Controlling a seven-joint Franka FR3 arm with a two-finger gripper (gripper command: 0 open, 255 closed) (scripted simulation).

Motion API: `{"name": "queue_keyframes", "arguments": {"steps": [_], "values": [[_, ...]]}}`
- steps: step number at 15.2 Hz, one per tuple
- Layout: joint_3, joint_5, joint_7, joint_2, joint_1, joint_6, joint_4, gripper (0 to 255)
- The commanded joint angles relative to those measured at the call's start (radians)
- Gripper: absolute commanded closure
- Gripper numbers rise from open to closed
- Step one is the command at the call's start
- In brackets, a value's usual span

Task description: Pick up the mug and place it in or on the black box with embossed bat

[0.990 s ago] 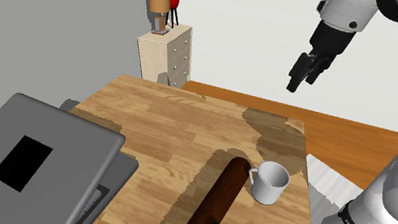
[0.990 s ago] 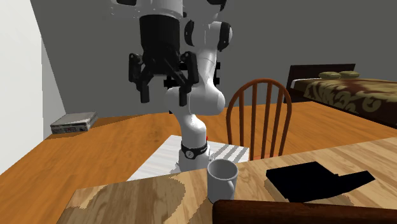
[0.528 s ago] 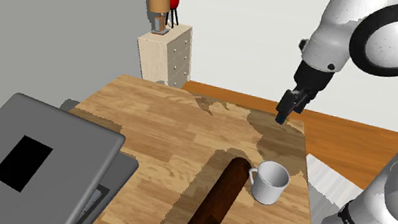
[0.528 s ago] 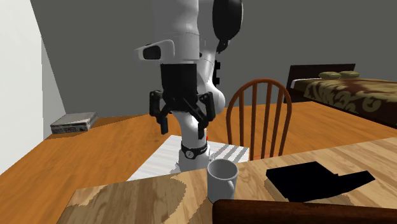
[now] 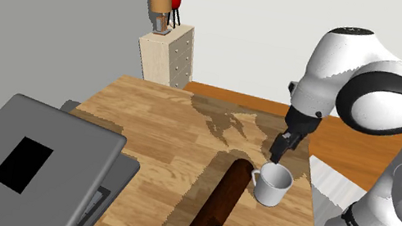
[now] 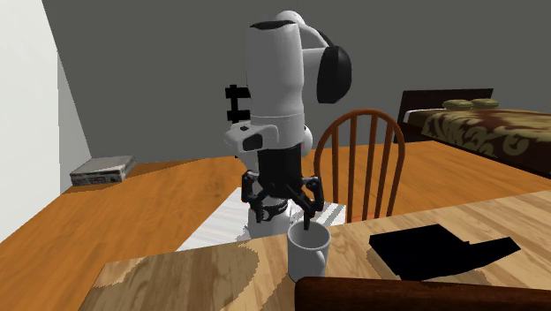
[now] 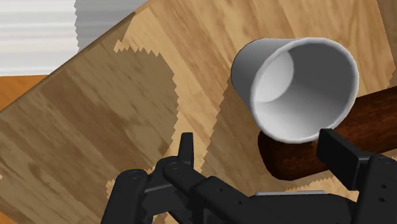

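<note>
Hovering just over the mug (image 5: 272, 184) with the gripper (image 6: 284, 212) spread wide, gripping nothing

Looks like the approach step of the pick. Mug-wise: parked upright near the table (image 5: 163, 135) edge on the stand side, handle toward a dark brown rail (image 5: 218, 202) just beside it. Probably best to drop straight down, one finger inside the rim and one outside, on the wall away from that rail. Squeeze only once properly straddling the wall. Then lift cleanly upward before swinging over to the black box (image 6: 441, 249) lying farther along that same edge. Easy to tip with an off-centre nudge, so go slow.
</note>
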Motion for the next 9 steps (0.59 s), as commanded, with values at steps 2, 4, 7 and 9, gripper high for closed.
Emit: {"name": "queue_keyframes", "arguments": {"steps": [2, 4, 7, 9], "values": [[0.033, 0.041, 0.016, 0.03, 0.033, 0.071, -0.052, 0], [0.041, 0.051, 0.014, 0.048, 0.037, 0.107, -0.071, 0], [0.053, 0.065, 0.012, 0.078, 0.044, 0.164, -0.098, 0], [0.059, 0.074, 0.011, 0.097, 0.048, 0.196, -0.111, 0]]}}
